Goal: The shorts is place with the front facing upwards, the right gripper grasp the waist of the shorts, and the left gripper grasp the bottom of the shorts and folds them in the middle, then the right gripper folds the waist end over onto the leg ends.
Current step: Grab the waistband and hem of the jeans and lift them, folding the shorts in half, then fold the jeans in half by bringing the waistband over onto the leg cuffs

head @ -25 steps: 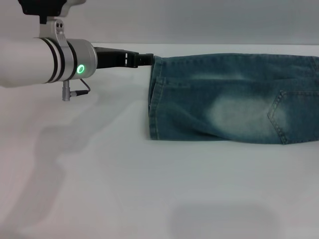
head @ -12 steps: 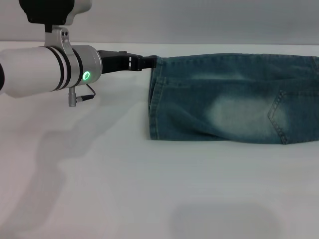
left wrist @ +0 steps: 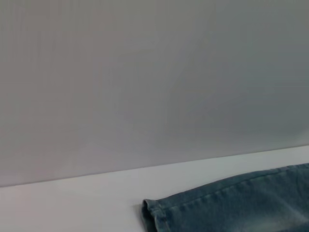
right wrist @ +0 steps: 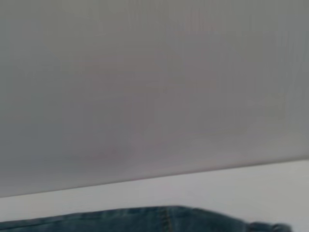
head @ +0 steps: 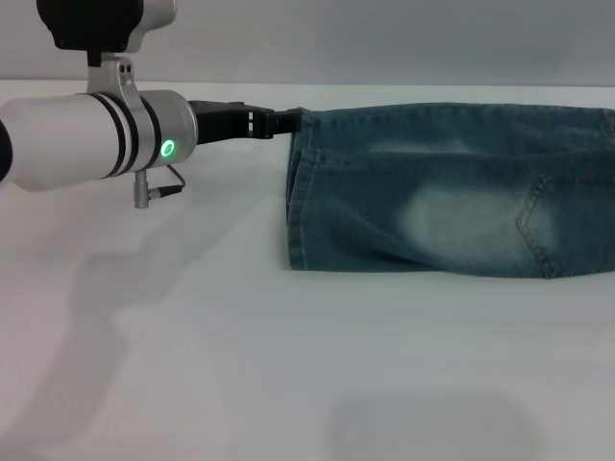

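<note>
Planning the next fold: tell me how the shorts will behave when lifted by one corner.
The shorts are probably floppy: the denim lies flat with soft creases, so it should drape and sag from whichever corner is lifted. Doubled layers likely add weight. The table looks smooth, so trailing cloth may slide.

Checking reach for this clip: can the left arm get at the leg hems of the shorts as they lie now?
Probably yes. The left end effector is already at the far corner of the leg hems of the shorts, and nothing lies between them on the table.
</note>
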You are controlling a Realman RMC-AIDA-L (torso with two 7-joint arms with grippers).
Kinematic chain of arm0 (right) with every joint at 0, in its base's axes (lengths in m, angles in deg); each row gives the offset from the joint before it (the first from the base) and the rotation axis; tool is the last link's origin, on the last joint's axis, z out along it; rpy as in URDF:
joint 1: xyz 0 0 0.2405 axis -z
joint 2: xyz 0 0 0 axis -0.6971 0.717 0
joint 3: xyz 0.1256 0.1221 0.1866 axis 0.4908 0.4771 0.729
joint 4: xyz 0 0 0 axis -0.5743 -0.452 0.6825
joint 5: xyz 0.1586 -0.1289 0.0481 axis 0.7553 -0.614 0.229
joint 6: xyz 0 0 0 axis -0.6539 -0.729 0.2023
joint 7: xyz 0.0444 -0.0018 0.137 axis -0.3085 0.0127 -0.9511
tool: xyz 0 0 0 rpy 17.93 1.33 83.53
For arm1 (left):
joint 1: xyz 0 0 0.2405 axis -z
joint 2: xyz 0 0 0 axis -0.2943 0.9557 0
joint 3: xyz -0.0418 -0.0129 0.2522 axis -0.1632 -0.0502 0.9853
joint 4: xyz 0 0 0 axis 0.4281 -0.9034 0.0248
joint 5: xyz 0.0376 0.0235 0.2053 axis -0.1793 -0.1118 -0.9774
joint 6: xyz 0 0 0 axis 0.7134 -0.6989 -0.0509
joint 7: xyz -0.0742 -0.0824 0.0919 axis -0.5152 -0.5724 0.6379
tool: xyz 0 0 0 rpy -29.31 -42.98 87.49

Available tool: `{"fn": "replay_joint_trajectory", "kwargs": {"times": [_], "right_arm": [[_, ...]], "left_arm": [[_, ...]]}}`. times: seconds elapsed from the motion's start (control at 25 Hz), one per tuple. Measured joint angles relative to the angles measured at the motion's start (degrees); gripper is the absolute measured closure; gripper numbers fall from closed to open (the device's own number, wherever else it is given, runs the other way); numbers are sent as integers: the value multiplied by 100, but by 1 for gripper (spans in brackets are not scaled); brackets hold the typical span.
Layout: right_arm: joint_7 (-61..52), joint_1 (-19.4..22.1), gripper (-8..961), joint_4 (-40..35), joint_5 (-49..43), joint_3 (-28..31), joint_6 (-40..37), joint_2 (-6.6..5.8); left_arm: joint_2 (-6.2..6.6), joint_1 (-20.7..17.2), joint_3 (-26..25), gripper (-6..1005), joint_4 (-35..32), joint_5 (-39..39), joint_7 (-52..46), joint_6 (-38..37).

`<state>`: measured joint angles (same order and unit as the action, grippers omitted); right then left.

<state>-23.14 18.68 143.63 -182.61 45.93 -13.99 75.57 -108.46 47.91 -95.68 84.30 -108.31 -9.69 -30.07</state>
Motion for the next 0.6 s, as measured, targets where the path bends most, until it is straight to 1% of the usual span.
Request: {"fn": "replay_joint_trajectory", "kwargs": {"times": [0.08, 0.16, 0.28, 0.32, 0.36, 0.4, 0.44, 0.6], "right_arm": [[-11, 96, 314, -1, 276, -43, -12, 16], [-10, 257, 314, -7, 725, -116, -263, 24], [109, 552, 314, -119, 1800, -139, -657, 1], [157, 598, 315, -151, 2049, -144, -675, -5], [214, 650, 315, -201, 2315, -168, -680, -7], [254, 686, 315, -254, 2522, -226, -670, -4], [257, 705, 315, -300, 2596, -297, -669, 5], [260, 722, 315, -649, 2927, -678, -746, 23]], "left_arm": [[0, -1, 55, 139, 3, 20, 9, 4], [3, 2, 167, 140, 32, 86, 98, 2], [3, 2, 167, 140, 32, 86, 98, 2], [-2, 38, 276, 140, 7, 311, 412, -7], [-2, 38, 276, 140, 7, 311, 412, -7], [-11, 123, 297, 140, -128, 577, 616, -8], [-16, 260, 336, 140, -351, 883, 801, 10], [-11, 301, 370, 140, -424, 967, 880, 10]]}}
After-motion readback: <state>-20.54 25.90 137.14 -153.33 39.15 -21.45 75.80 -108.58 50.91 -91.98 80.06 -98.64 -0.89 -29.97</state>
